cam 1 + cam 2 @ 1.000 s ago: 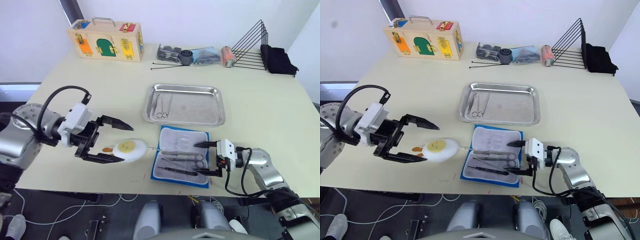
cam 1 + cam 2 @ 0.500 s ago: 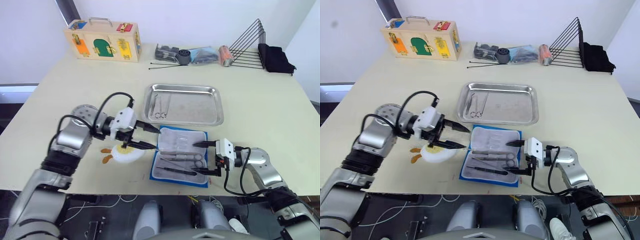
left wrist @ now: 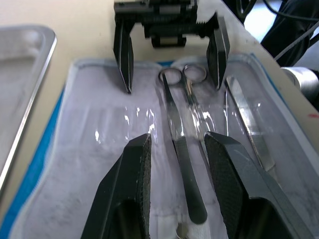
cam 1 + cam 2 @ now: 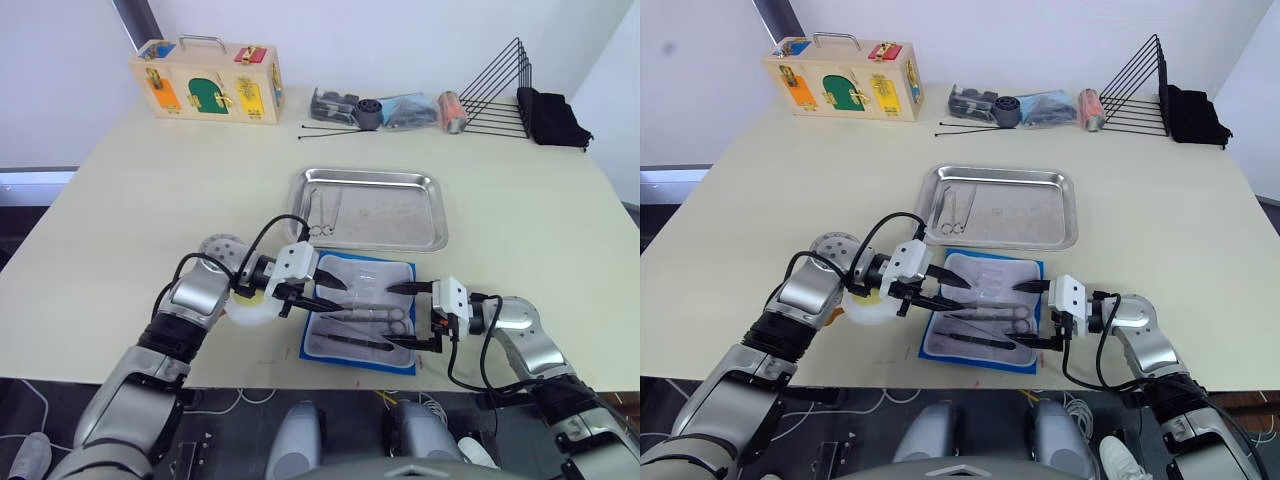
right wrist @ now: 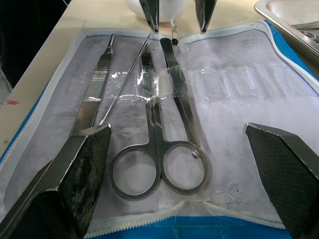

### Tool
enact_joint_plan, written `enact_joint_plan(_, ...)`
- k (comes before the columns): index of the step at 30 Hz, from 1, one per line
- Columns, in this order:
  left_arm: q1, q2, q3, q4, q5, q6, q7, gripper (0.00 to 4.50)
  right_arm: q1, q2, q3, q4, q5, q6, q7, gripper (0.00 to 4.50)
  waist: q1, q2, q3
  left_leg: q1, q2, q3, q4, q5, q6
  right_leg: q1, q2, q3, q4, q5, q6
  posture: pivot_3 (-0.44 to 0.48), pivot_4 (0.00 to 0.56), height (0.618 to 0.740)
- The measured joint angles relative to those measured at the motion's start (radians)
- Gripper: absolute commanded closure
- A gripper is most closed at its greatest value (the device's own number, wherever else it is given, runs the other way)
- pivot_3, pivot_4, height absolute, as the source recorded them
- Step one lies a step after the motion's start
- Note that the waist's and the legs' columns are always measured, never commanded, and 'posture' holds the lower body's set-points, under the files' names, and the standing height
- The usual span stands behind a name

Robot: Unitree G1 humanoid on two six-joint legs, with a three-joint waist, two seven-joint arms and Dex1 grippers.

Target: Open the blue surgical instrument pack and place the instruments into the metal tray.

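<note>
- The blue surgical instrument pack (image 4: pixel 362 312) lies unfolded on the table (image 4: pixel 150 190), just in front of the metal tray (image 4: pixel 368 208). Its grey-white lining has clear plastic pockets and a blue edge.
- The instruments (image 5: pixel 158 149) in the pack: ring-handled scissors, a flat handle and a thin straight probe, all silvery metal, tucked under a glossy clear strap.
- One more ring-handled pair (image 4: pixel 322 212) already lies in the tray's left part. The tray is shiny steel with rounded corners and a raised rim.
- Left gripper (image 3: pixel 175 149): textured black fingers partly closed over the pack's left end with the scissor blades between them, grasping nothing.
- Right gripper (image 5: pixel 179 144): fingers released and wide apart at the pack's right end, on either side of the ring handles.
- A white egg-shaped toy (image 4: pixel 246 305) sits beside the pack, partly hidden behind the left wrist.
- At the far table edge: a wooden latch box (image 4: pixel 207 79), black wire rack (image 4: pixel 500 88), two long black sticks (image 4: pixel 345 132), and black cloth (image 4: pixel 555 118).
</note>
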State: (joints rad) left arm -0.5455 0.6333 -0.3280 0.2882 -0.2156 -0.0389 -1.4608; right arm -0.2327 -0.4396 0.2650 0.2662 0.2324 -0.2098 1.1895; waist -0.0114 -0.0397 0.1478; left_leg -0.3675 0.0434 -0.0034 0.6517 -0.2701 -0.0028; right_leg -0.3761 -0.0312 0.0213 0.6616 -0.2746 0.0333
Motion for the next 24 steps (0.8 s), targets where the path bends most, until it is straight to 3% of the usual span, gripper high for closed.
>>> enact_joint_plan(11,-0.009,-0.038,-0.016,0.076,0.056,-0.05,-0.043,2.69,0.0,0.003,0.001,0.0,-0.001,0.0,-0.005,0.0,0.0,0.002,-0.001,0.001,0.0,0.0,0.0,0.0,0.0,0.0,0.0,0.0,0.0,0.0,0.0,0.0,0.15,0.74)
enact_joint_plan(14,-0.008,-0.038,-0.017,0.079,0.058,-0.05,-0.054,3.5,0.0,0.003,0.002,0.0,-0.001,0.0,-0.008,0.0,-0.001,0.003,-0.002,0.001,0.0,0.0,0.0,0.0,0.0,0.0,0.0,0.0,0.0,0.0,0.0,0.0,0.15,0.74)
enact_joint_plan(16,-0.009,-0.036,-0.015,0.087,0.064,-0.047,-0.052,4.38,0.0,0.004,0.004,0.0,-0.001,0.0,-0.01,0.0,-0.001,0.003,-0.002,0.001,0.0,0.0,0.0,0.0,0.0,0.0,0.0,0.001,0.0,0.0,0.0,0.0,0.15,0.74)
enact_joint_plan(24,-0.008,-0.035,-0.015,0.097,0.066,-0.054,-0.049,4.46,0.0,0.004,0.007,0.0,-0.001,0.0,-0.015,0.0,-0.003,0.005,-0.003,0.002,0.0,0.0,0.0,0.0,0.0,0.001,0.0,0.001,0.001,0.0,0.0,0.0,0.15,0.74)
